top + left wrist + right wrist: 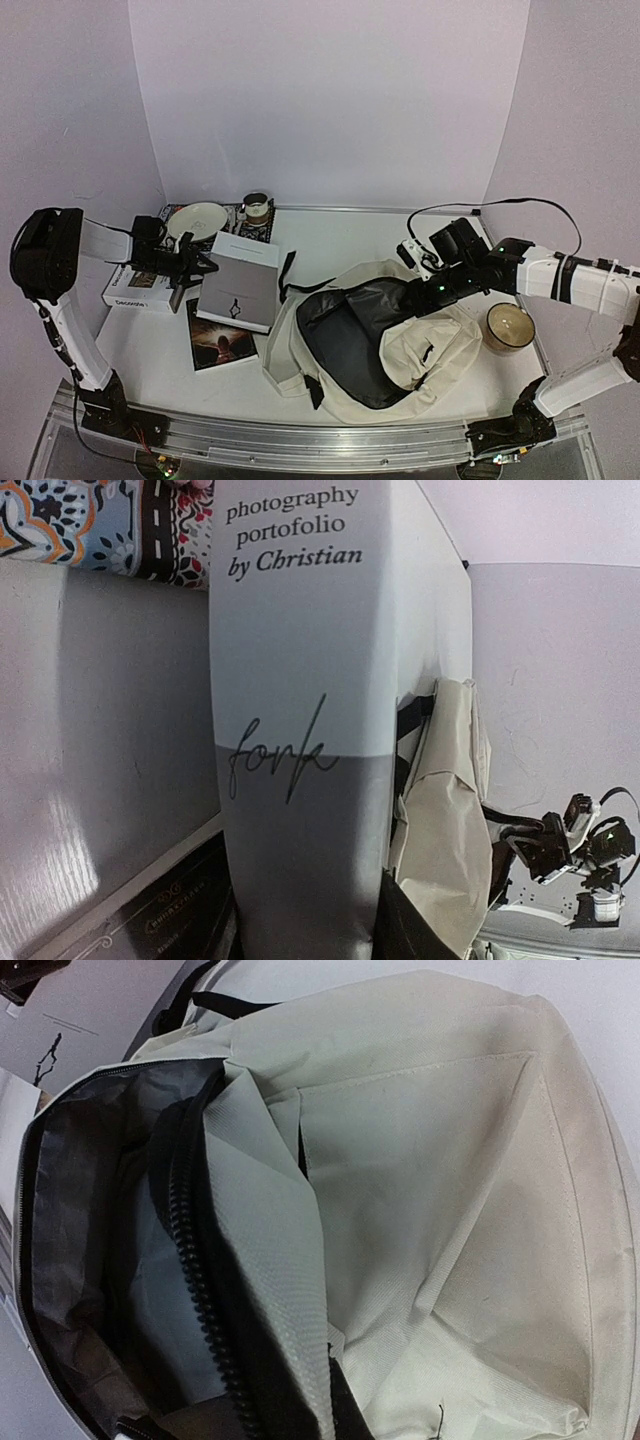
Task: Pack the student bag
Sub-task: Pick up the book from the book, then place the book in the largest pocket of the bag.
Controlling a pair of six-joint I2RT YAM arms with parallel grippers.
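The student bag (pixel 425 352), cream with a black zipper, lies at the centre right of the table, its mouth gaping and the dark lining showing. My right gripper (pixel 418 292) is shut on the upper edge of its opening and holds that flap (pixel 260 1230) up. In the right wrist view its fingers are almost hidden under the cloth. A grey and white photography portfolio book (pixel 240 285) lies to the left of the bag. My left gripper (pixel 195 268) is at its left edge. The book (pixel 300 730) sits between the jaws, with a dark finger against each face.
Under and beside the portfolio lie a white box-like book (pixel 135 290) and a dark booklet (pixel 220 348). At the back left stand a white plate (pixel 198 220) on a patterned mat (pixel 100 530) and a small cup (pixel 256 207). A round bowl stands right of the bag.
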